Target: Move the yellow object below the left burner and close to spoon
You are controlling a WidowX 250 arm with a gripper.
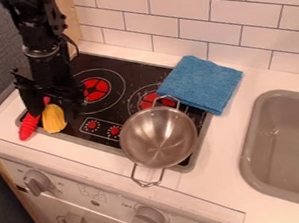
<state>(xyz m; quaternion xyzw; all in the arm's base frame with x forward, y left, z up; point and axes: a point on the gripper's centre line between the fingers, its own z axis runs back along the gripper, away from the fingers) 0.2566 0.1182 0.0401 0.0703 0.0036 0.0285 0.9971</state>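
Yellow thing: the yellow object [53,118] lay at the left front corner of the stove [115,109], on the desk [227,150].
Pincer: its fingers stood apart, one to either side of the yellow object's upper end; it [pincer [53,111]] did not look clamped on anything.
Way from pincer to yellow: straight below, and a little toward the desk's front edge.
Yellow's long axis: roughly from the wall side to the front edge, so the fingers straddled its width.
Spoon: the red spoon [29,126] lay just beside it, on the left; whether they touched was unclear.
Left burner: the burner [97,89] was up and to the right.
Coming move: the place looked about right, so probably a straight lift, clear of the spoon.
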